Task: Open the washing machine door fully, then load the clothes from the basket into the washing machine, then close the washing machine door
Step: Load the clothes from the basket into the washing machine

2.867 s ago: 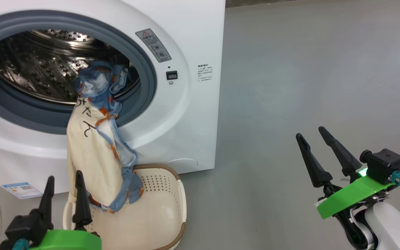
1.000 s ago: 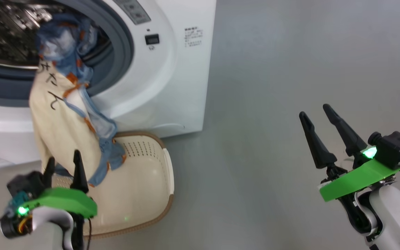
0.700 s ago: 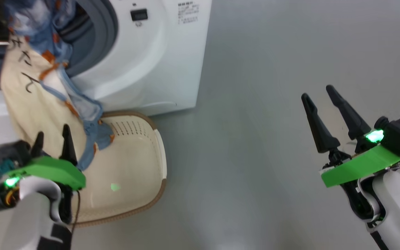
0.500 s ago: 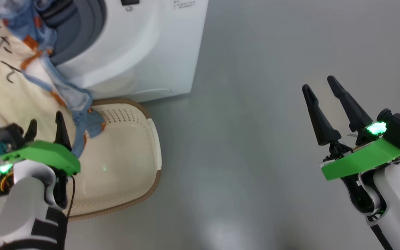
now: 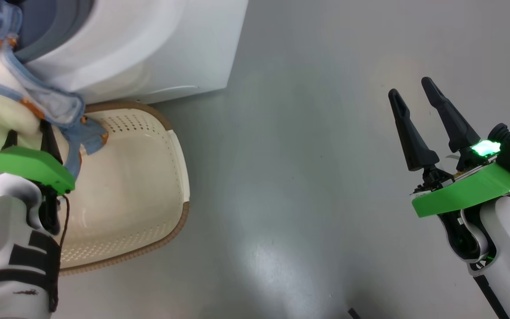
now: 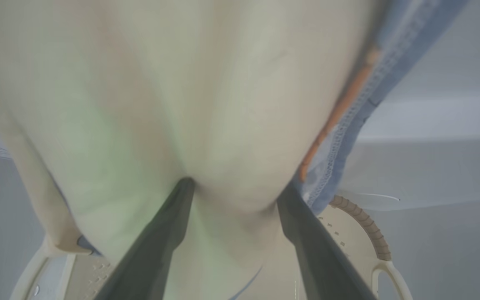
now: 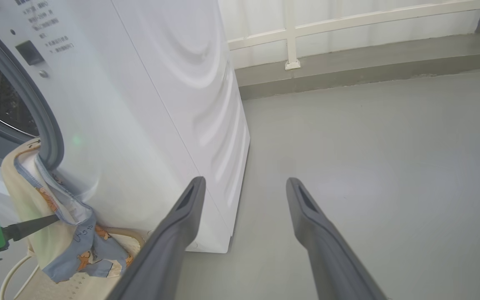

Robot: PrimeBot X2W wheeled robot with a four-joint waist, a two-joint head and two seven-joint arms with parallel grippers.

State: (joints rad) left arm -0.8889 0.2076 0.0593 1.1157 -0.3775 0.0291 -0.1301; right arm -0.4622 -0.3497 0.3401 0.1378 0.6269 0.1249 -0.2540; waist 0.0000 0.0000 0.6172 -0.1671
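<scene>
Grey floor (image 5: 303,177) under basket (image 5: 180,155), washing machine (image 5: 148,44)

Floor: smooth, seamless grey coating (image 5: 317,168) with a slight sheen. It carries one pale, blurred patch of reflected light (image 5: 277,274) near the lower edge of the head view.
Far boundary: low grey kerb (image 7: 369,68) along the floor's edge.
Above the kerb: cream-white framed panelling (image 7: 348,20), with one upright post (image 7: 290,33) ending in a small flared foot.
Lighting: even, diffuse.

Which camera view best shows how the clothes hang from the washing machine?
The right wrist view: the clothes drape from the washing machine into the basket. The head view cuts them off at its left edge; the left wrist view gives a blurred close-up.
</scene>
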